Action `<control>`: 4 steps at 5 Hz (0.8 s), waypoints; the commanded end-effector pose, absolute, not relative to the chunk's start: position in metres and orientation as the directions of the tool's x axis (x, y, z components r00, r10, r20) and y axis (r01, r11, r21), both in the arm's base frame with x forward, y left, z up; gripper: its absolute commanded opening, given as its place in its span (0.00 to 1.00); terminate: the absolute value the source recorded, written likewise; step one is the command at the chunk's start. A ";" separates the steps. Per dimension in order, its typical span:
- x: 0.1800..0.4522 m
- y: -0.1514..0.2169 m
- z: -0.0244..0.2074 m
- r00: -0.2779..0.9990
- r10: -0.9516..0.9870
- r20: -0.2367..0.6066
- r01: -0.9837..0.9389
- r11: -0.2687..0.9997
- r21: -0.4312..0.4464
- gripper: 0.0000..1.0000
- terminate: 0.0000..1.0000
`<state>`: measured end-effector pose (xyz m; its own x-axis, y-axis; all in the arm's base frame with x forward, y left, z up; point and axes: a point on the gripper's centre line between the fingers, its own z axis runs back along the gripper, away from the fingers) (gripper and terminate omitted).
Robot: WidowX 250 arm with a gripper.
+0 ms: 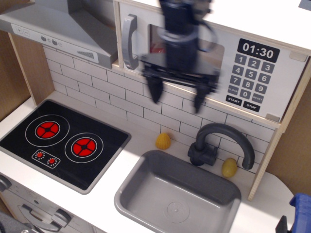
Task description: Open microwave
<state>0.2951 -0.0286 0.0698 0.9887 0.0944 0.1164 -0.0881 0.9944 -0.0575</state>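
The white toy microwave [282, 87] sits in a wood-edged box at the upper right, door shut. Its grey vertical bar handle [129, 41] is at the door's left edge. The black clock reads 01:30 above the grey keypad [249, 76]. My gripper [177, 96] hangs blurred in front of the window, fingers pointing down and spread apart, empty. It is to the right of the handle and lower than its middle, not touching it. The arm hides most of the clear window.
A grey slanted extractor hood [58, 29] is at the upper left. Below are a black two-ring hob [63, 143], a grey sink [177, 196] with a dark tap [221, 143], and two yellow toy pieces [163, 141] [229, 167] against the white tile wall.
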 end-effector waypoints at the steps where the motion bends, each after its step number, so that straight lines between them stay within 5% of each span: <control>1: 0.313 0.052 0.093 0.964 0.108 0.244 -0.109 0.994 -0.006 1.00 0.00; 4: 0.350 0.076 0.095 0.958 0.050 0.282 -0.060 0.998 0.027 1.00 0.00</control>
<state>0.3432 0.0726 0.0771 0.9692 0.0442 0.2422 -0.0499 0.9986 0.0177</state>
